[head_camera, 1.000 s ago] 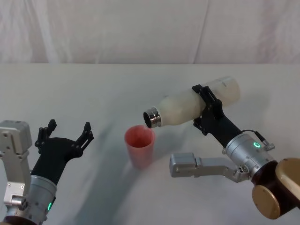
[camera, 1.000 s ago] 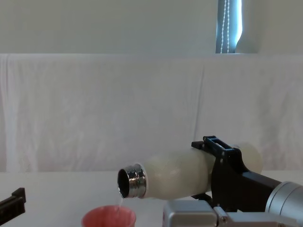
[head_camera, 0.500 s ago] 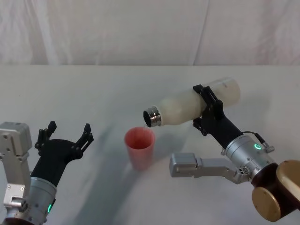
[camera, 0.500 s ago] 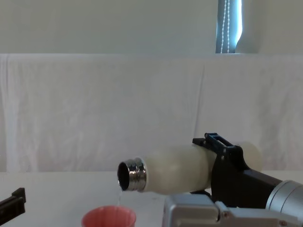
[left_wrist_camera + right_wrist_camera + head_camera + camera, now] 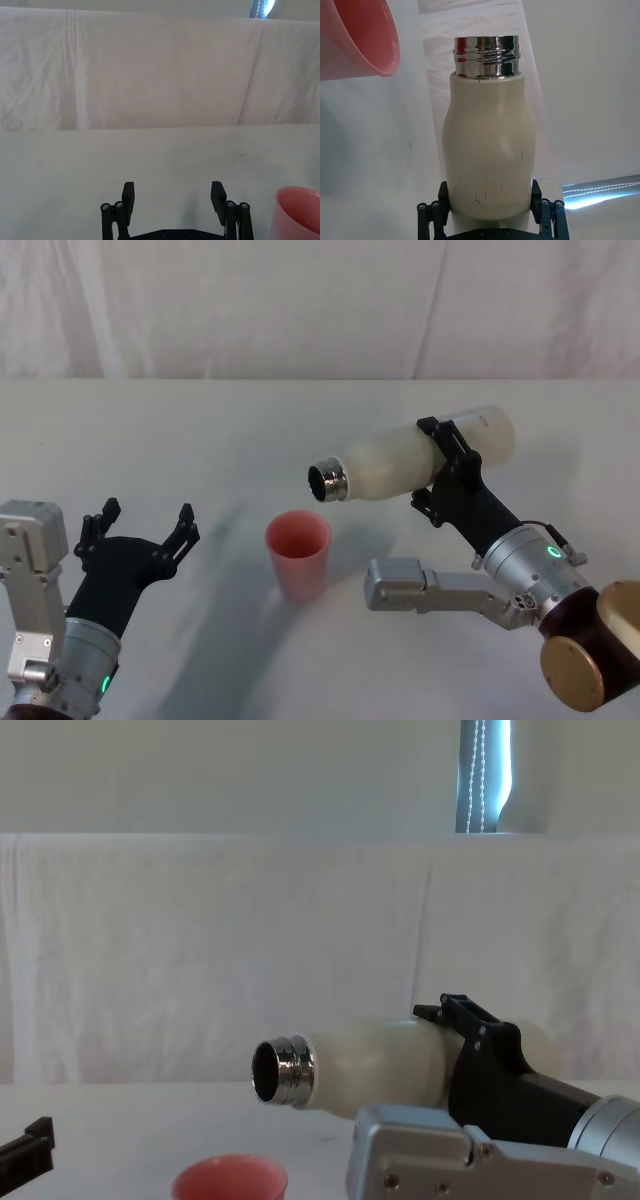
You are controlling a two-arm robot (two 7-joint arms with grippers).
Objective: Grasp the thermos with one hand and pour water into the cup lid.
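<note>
Right tool (image 5: 446, 468) clenched around thermos (image 5: 410, 462), nearly level, mouth above cup lid (image 5: 297, 552); right it slowly. Left tool (image 5: 138, 523) released, beside cup lid.

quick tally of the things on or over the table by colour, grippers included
cream-white: 1, the thermos, held tipped over in the right gripper
pink: 1, the cup, standing on the table
black: 2, the right gripper and the open left gripper
total: 4
</note>
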